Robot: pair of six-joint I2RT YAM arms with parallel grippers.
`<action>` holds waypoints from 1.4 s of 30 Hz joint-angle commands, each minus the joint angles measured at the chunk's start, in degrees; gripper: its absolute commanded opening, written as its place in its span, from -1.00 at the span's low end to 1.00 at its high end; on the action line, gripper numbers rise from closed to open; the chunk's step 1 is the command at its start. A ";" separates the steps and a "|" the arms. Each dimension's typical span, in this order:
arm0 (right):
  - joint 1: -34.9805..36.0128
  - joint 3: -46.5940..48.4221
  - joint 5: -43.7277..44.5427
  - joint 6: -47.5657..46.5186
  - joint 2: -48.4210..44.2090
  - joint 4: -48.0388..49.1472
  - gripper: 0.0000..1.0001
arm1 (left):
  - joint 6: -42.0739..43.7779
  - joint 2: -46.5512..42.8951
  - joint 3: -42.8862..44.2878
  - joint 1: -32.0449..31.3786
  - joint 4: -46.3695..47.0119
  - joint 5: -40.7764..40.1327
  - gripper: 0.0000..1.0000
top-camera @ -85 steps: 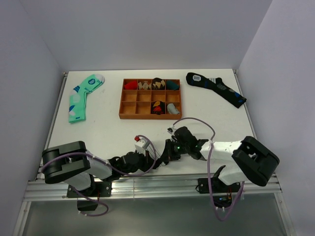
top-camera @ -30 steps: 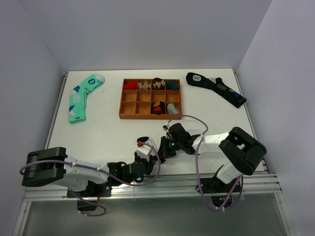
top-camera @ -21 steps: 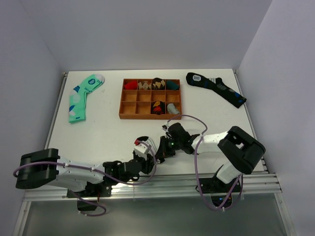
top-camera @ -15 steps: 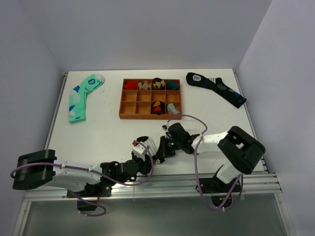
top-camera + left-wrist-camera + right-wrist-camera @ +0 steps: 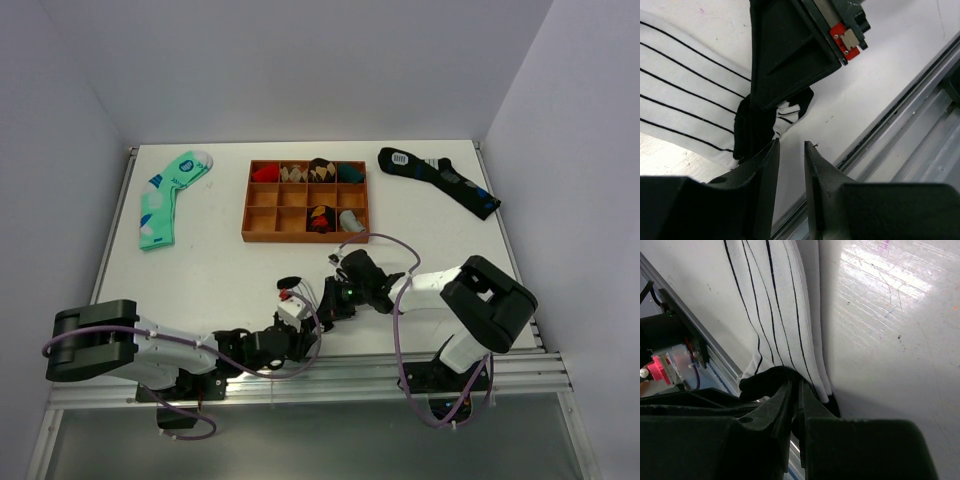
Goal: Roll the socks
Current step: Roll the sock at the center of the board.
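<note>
The socks (image 5: 687, 95) are white with thin black stripes and lie flat on the table near its front edge. My right gripper (image 5: 795, 386) is shut on their black end (image 5: 767, 380); in the left wrist view its dark body sits over that black end (image 5: 752, 132). My left gripper (image 5: 791, 145) hovers just right of that end, its jaws a narrow gap apart with only bare table between them. From above, both grippers meet low at the front, left (image 5: 308, 322) and right (image 5: 327, 300). They hide most of the socks; only a dark tip (image 5: 288, 281) and some striped white cloth show.
A wooden compartment tray (image 5: 260, 212) holds several rolled socks at the back middle. A mint green sock (image 5: 165, 195) lies back left and a long black sock (image 5: 440, 180) back right. The metal rail (image 5: 910, 125) of the table's front edge runs close beside my left gripper.
My left arm swung out to the left and has come back right beside the sock's black end, and its jaws have opened a little. The right gripper has kept hold and barely moved.
</note>
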 commanded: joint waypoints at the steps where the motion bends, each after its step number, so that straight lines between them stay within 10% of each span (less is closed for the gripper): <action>1: -0.35 -1.35 7.78 -3.29 3.47 -6.31 -1.00 | -1.50 0.03 0.32 0.98 3.39 -1.29 -0.35; 42: -0.35 -4.34 8.30 -2.94 4.97 -2.71 -1.00 | -10.37 6.70 -3.21 7.75 2.35 -8.15 -0.63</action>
